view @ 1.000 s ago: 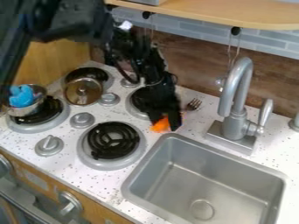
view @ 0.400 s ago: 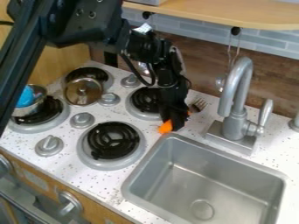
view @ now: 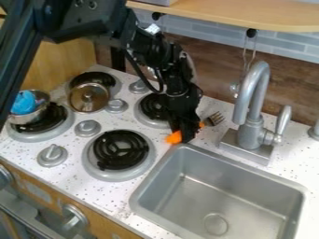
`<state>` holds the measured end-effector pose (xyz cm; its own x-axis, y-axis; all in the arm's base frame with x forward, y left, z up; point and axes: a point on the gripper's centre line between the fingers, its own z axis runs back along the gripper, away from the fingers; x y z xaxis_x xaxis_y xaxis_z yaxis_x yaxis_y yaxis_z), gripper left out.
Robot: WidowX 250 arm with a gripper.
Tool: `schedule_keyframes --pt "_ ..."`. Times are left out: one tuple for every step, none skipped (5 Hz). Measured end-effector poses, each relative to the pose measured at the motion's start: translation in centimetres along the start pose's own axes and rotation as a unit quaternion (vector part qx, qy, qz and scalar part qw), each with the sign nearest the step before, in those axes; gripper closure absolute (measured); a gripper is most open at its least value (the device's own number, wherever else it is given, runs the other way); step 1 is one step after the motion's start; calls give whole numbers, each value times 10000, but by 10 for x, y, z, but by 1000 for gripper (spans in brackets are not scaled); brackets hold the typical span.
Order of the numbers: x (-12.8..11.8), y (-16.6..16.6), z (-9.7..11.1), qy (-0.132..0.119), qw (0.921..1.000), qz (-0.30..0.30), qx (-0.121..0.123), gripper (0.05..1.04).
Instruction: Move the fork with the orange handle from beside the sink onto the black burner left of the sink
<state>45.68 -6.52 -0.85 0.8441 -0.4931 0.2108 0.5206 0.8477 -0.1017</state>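
Note:
The black gripper [view: 183, 135] hangs low over the counter, between the back right burner and the sink's upper left corner. Its tips are at a fork with an orange handle [view: 174, 137]. The handle's end sticks out to the left of the gripper, and the metal tines [view: 215, 118] point up and right on the other side. The gripper covers the middle of the fork, so how it touches the handle is hidden.
A metal pot [view: 38, 113] holding a blue object [view: 24, 102] stands on the front left burner. A lid-like round pan [view: 88, 97] lies near the back left burner. The faucet [view: 250, 133] rises behind the sink [view: 185, 196]; a shelf [view: 249, 14] overhangs the back.
Over the last second the gripper has moved slightly right, with a small shift since the middle frame. The fork's tines have shifted a little to the right.

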Motion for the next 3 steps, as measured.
schedule_keyframes --pt "-21 0 10 100 9988 324 -357 625" --pt "-37 12 51 -78 9972 609 -429 625" --pt "-62 20 67 -155 9962 752 -400 625"
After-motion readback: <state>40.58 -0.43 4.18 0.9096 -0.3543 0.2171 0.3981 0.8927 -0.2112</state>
